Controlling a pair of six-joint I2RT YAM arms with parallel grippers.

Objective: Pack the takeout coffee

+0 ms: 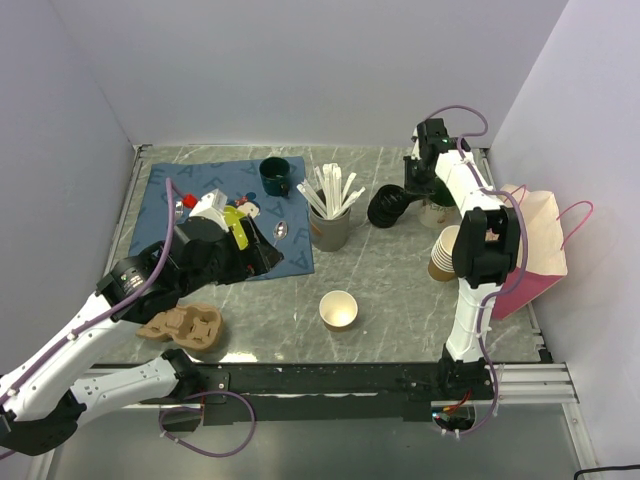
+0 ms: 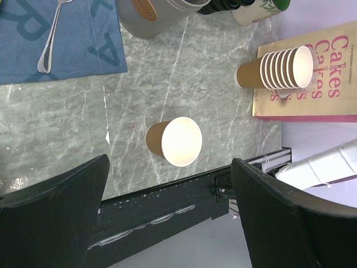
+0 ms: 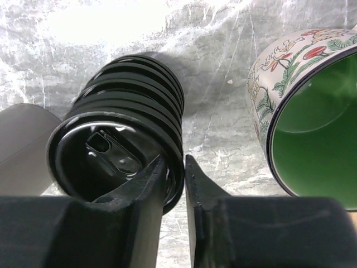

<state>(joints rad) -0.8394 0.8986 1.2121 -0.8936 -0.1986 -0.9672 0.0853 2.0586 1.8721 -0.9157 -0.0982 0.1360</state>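
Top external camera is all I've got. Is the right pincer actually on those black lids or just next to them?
Observer: On them. The right pincer pinches the rim of the top lid of the black lid stack, one finger inside, one outside.
Operator: Anything in the mug beside it?
Observer: The floral mug shows only bare green inside, as far as visible.
Operator: And the left pincer?
Observer: The left pincer is wide open, facing the lidless paper cup, not touching it.

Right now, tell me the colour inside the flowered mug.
Green; the mug shows best from the right wrist.
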